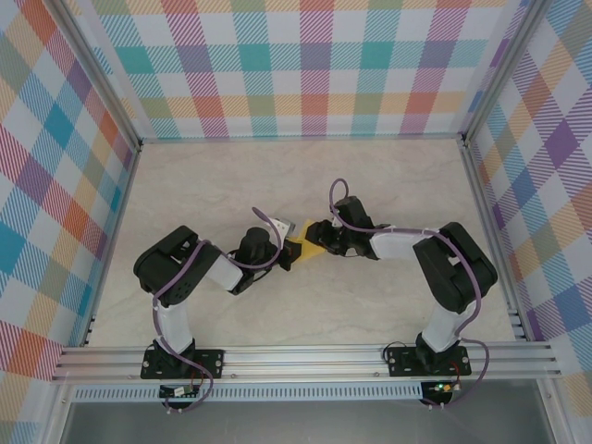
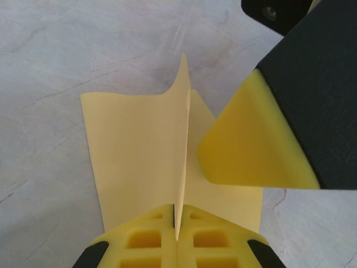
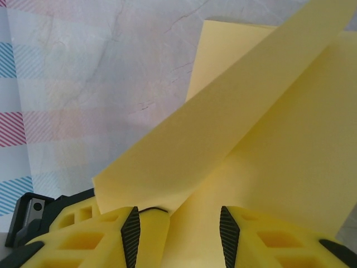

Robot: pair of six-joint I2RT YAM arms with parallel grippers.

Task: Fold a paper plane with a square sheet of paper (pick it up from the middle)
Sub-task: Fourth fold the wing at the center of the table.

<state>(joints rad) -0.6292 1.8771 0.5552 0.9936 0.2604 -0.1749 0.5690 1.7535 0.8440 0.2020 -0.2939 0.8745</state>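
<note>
The square sheet of paper is yellow and lies creased at the table's middle, between the two grippers. My left gripper is shut on the sheet's raised centre fold, which stands upright while the two halves spread over the table. In the top view my left gripper meets the sheet from the left and my right gripper from the right. My right gripper stands open, its fingers apart with paper running between them. The upright fold stands beyond its left finger.
The pale marble-patterned tabletop is walled by checked panels at the back and both sides. An aluminium rail carrying both arm bases runs along the near edge. A finger of the right gripper hangs close over the paper's right half.
</note>
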